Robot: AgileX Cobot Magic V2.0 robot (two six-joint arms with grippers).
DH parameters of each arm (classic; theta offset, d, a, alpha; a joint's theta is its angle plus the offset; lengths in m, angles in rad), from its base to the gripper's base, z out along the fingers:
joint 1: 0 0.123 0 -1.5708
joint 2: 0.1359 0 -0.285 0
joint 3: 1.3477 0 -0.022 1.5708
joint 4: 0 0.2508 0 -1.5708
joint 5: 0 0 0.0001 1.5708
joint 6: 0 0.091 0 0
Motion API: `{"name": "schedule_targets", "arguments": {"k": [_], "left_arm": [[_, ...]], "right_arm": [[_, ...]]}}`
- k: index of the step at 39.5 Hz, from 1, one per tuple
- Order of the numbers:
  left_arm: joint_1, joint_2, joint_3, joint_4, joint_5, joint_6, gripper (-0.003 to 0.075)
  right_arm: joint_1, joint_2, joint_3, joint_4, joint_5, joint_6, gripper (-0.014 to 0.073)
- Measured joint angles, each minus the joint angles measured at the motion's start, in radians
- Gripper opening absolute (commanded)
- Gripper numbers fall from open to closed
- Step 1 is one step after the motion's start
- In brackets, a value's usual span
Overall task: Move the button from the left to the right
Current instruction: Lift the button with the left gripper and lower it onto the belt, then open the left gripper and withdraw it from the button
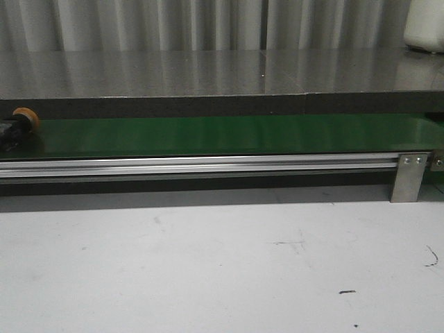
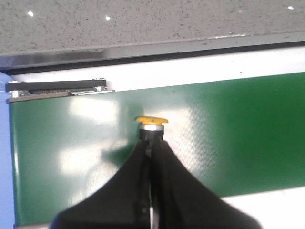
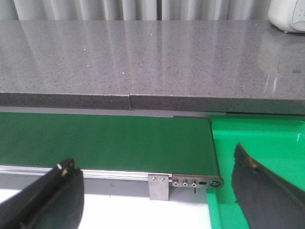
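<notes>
The button's orange-yellow cap (image 1: 26, 118) shows at the far left end of the green belt (image 1: 229, 135), held sideways. In the left wrist view the cap (image 2: 151, 119) and its silver collar stick out just past my left gripper (image 2: 151, 137), which is shut on the button's black body above the belt (image 2: 238, 129). Only a dark bit of the left gripper (image 1: 8, 133) shows at the front view's left edge. My right gripper (image 3: 153, 157) is open and empty, its fingers (image 3: 57, 186) spread near the belt's right end (image 3: 143, 140).
An aluminium rail (image 1: 208, 165) with a metal bracket (image 1: 409, 177) runs along the belt's front. A grey stone counter (image 1: 208, 69) lies behind it, with a white appliance (image 1: 427, 24) at its far right. A bright green bin (image 3: 257, 138) sits past the belt's right end.
</notes>
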Motion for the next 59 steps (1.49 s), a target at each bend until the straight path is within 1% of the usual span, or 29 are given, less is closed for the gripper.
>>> {"name": "schedule_targets", "arguments": {"k": [5,10,14,23,27,31,34,41,53,59], "left_arm": [[-0.018,-0.11,0.096,0.011,0.0,0.011,-0.0021],[-0.027,-0.242,0.253,0.015,-0.013,0.022,-0.0021],[-0.027,-0.39,0.416,0.017,-0.091,0.023,-0.0021],[-0.027,-0.775,0.83,0.02,-0.344,0.025,-0.0021],[-0.027,-0.935,0.982,0.02,-0.439,0.025,-0.0021],[-0.027,-1.097,1.11,0.02,-0.495,0.025,-0.0021],[-0.027,-1.193,1.192,0.02,-0.511,0.025,-0.0021],[-0.027,-1.382,1.326,0.02,-0.517,0.026,-0.0021],[-0.027,-1.744,1.449,0.02,-0.538,0.029,-0.0021],[-0.027,-1.761,1.475,0.02,-0.553,0.029,-0.0021]], "right_arm": [[0.0,0.0,0.0,0.0,0.0,0.0,0.0644],[0.0,0.0,0.0,0.0,0.0,0.0,0.0644],[0.0,0.0,0.0,0.0,0.0,0.0,0.0644],[0.0,0.0,0.0,0.0,0.002,0.0,0.0644],[0.0,0.0,0.0,0.0,0.002,0.0,0.0644],[0.0,0.0,0.0,0.0,0.002,0.0,0.0644],[0.0,0.0,0.0,0.0,0.002,0.0,0.0644],[0.0,0.0,0.0,0.0,0.002,0.0,0.0644],[0.0,0.0,0.0,0.0,0.002,0.0,0.0644],[0.0,0.0,0.0,0.0,0.004,0.0,0.0644]]}}
